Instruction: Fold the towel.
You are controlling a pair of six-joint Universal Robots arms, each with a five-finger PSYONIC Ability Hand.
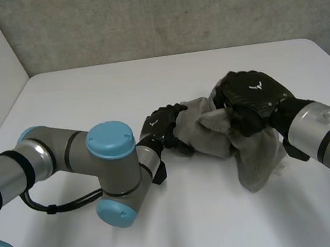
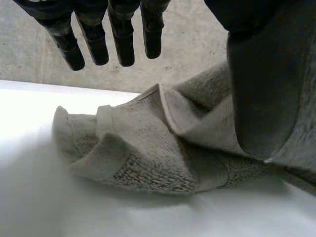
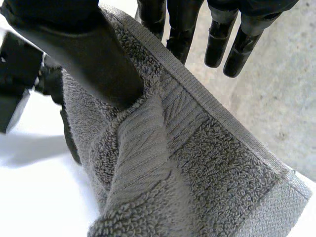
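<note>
A grey towel [image 1: 210, 134] lies crumpled on the white table [image 1: 147, 83], right of the middle, with one part hanging down from my right hand [image 1: 252, 95]. In the right wrist view the thumb [image 3: 84, 54] presses the towel's [image 3: 197, 163] banded edge against the fingers [image 3: 180, 22] behind it, so that hand is shut on the towel. My left hand [image 1: 164, 125] sits at the towel's left side. Its fingers [image 2: 123, 44] are straight and spread above the bunched cloth [image 2: 148, 148], holding nothing.
My left arm's elbow [image 1: 113, 167] with its light-blue caps lies across the front left of the table. A grey wall [image 1: 169, 13] stands behind the table's far edge. Bare table surface lies in front of and behind the towel.
</note>
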